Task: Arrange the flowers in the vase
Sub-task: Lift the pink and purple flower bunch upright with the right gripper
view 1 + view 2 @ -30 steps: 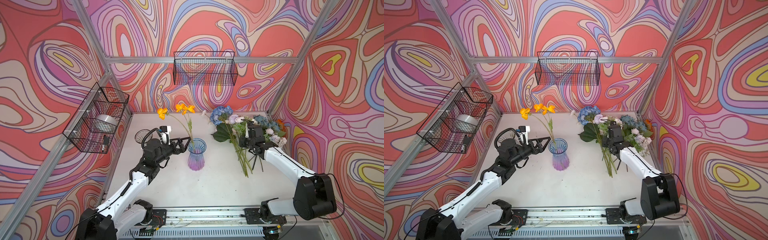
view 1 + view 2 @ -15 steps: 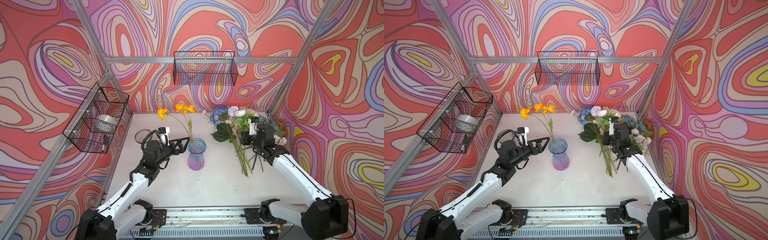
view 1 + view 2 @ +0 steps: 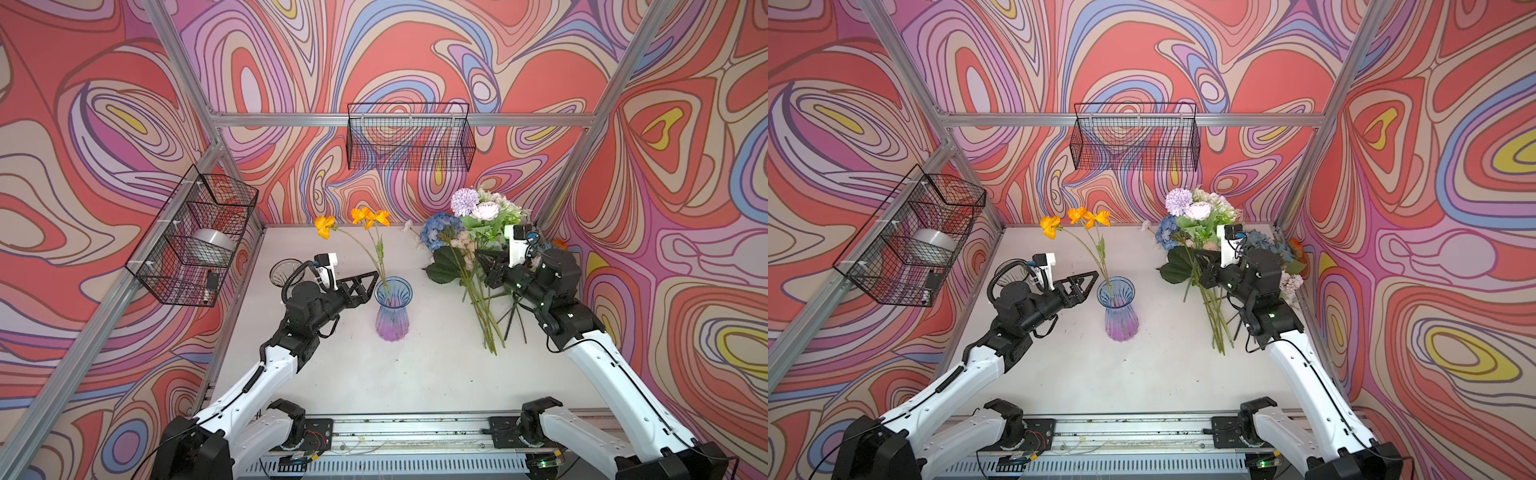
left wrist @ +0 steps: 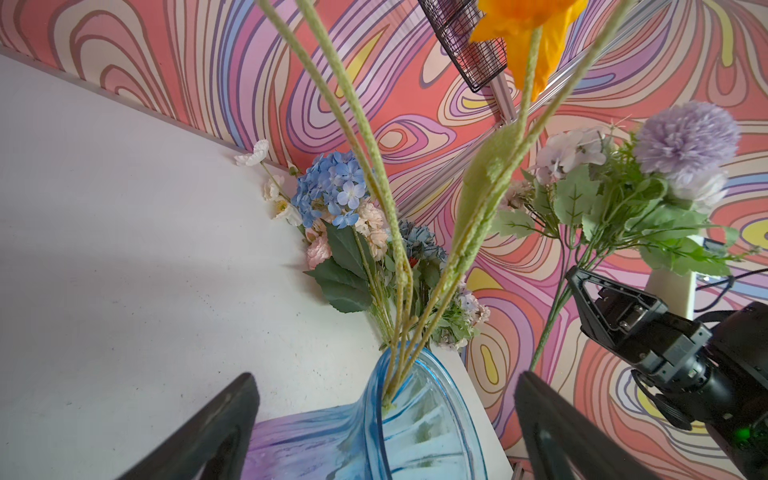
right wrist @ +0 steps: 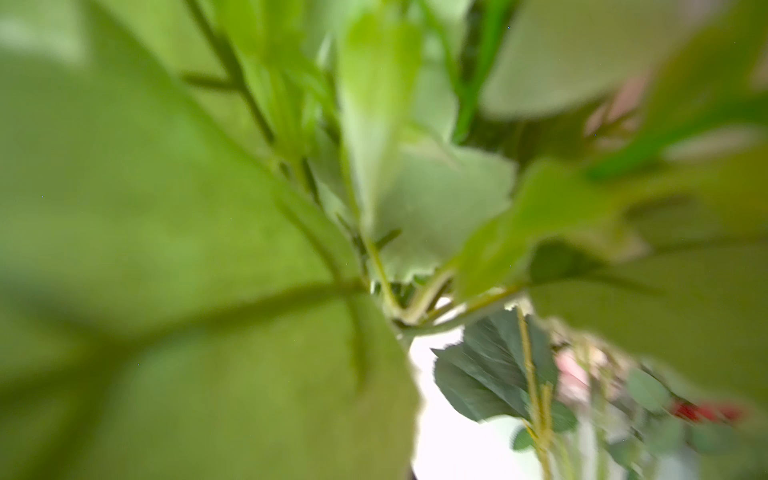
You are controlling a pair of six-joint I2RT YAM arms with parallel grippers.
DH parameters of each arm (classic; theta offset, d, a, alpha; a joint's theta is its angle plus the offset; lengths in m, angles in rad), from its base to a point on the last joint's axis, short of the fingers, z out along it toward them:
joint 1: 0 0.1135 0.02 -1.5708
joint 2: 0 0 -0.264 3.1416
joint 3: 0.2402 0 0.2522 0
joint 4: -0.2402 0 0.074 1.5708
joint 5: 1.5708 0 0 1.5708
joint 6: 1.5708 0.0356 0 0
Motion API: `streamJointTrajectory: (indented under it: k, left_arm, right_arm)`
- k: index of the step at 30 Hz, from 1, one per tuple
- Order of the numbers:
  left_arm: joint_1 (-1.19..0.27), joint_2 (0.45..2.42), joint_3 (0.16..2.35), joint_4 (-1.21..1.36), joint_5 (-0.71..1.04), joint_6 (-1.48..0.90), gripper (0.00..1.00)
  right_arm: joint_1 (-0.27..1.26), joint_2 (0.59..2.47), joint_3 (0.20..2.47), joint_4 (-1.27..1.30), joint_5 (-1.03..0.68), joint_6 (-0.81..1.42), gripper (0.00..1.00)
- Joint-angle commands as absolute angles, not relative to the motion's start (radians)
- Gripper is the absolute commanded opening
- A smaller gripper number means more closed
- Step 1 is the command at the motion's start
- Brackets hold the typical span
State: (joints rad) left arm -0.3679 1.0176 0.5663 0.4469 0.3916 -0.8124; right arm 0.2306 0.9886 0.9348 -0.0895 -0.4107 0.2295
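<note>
A blue-to-purple glass vase [image 3: 392, 309] [image 3: 1117, 309] [image 4: 415, 419] stands mid-table and holds orange poppies [image 3: 365, 216] [image 3: 1077, 216]. My left gripper [image 3: 368, 280] [image 4: 384, 415] is open just left of the vase's neck, and in the left wrist view its jaws stand on either side of the vase. My right gripper [image 3: 482, 259] [image 3: 1200, 259] [image 4: 575, 276] is shut on the stem of a lilac-pink bunch [image 3: 478, 208] [image 4: 685, 137], held upright above the table. More flowers, among them a blue hydrangea [image 3: 440, 230] [image 4: 332, 187], lie in a pile at the back right. Blurred green leaves [image 5: 208, 208] fill the right wrist view and hide that gripper.
A black wire basket [image 3: 409, 137] hangs on the back wall. Another wire basket [image 3: 195, 237] on the left wall holds a silver round thing. A clear glass dish [image 3: 284, 270] sits behind my left arm. The arms' rail [image 3: 415, 432] runs along the front edge.
My right gripper has risen out of the flower pile with the lilac-pink bunch, which now stands well above the other flowers. My left gripper has stayed open beside the vase.
</note>
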Motion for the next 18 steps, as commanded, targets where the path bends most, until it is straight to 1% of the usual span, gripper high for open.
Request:
streamJointTrajectory:
  k: [1,5,10,14,18]
  left_arm:
    - [-0.373,1.027,0.554,0.506,0.392,-0.836,0.99]
    - [-0.373,1.029,0.549,0.506,0.392,-0.837,0.99]
    - [-0.373,1.021,0.545,0.492,0.400,-0.829,1.00]
    - [-0.374,1.004,0.538,0.465,0.408,-0.802,1.00]
    - [-0.373,0.979,0.535,0.433,0.429,-0.760,1.00]
  right_arm:
    - [0.287,0.966,0.965,0.035,-0.487,0.222,0.00]
    - [0.402,1.002,0.978,0.127,-0.484,0.168,0.00]
    - [0.526,1.104,1.057,0.160,-0.482,0.071,0.00]
    - [0.585,1.189,1.102,0.220,-0.511,0.008,0.00]
    - [0.632,1.266,1.134,0.252,-0.503,-0.050,0.00]
